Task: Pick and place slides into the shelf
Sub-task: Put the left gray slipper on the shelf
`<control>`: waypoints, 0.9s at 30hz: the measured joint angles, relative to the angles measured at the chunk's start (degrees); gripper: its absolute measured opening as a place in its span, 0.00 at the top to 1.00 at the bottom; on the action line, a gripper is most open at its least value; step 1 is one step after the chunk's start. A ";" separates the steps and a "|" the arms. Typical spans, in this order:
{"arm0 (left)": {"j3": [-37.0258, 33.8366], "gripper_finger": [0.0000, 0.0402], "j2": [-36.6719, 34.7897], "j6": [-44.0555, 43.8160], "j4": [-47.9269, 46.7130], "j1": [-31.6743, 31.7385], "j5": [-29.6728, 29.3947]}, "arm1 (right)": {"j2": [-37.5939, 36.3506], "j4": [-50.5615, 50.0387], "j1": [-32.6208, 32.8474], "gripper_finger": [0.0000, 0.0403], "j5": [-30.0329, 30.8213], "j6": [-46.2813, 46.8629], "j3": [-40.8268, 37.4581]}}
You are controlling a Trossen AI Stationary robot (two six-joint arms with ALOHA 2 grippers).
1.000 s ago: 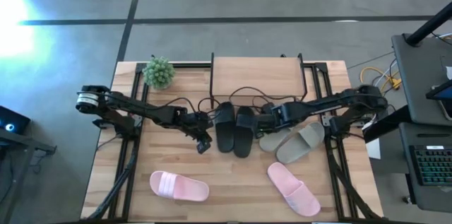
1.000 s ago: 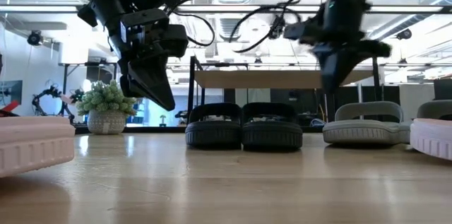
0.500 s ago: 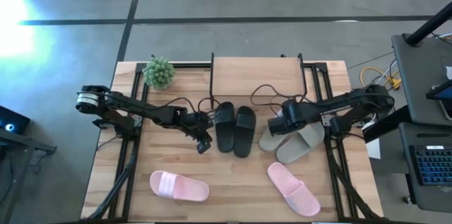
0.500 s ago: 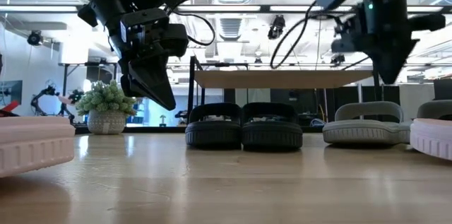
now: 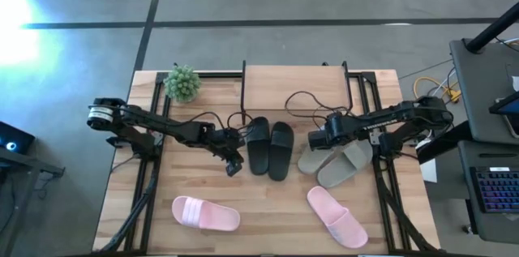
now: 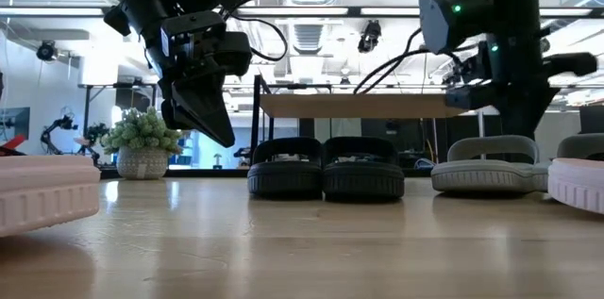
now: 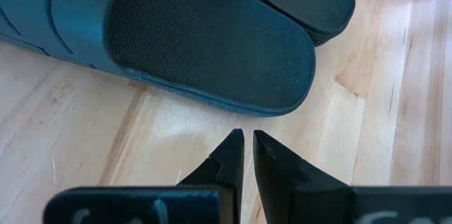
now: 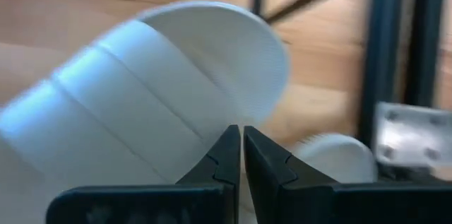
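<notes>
The black pair of slides lies side by side on the table just in front of the shelf. The grey pair lies to its right. One pink slide and another lie near the front edge. My left gripper is shut and hangs over bare wood beside the left black slide's heel end. My right gripper is shut, points steeply down and stands over the left grey slide. My right gripper's shut fingertips stand right at the left grey slide's top, coming from above. Whether they touch it, I cannot tell.
A small potted plant stands at the far left of the table. The shelf's black frame rises behind the black slides. Bare wood lies between the two pink slides. A desk with a keyboard stands beyond the table's right edge.
My right gripper has gone from beside the black pair toward the table's right edge and down, ending over the grey pair. It has turned somewhat. It has stayed shut. No slide has moved.
</notes>
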 joint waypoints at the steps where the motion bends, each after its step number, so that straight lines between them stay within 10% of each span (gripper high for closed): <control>1: 0.00 0.96 0.00 -0.01 0.00 0.02 0.00 | 0.00 1.94 -0.11 0.97 0.49 -0.76 -0.43; 14: 0.00 0.96 0.00 -0.44 -0.02 0.02 0.00 | 0.02 16.90 0.35 0.97 1.48 -9.05 0.49; 27: 0.00 0.96 0.00 -0.46 0.00 -0.07 0.00 | 0.04 4.24 1.20 0.97 4.82 -3.61 7.64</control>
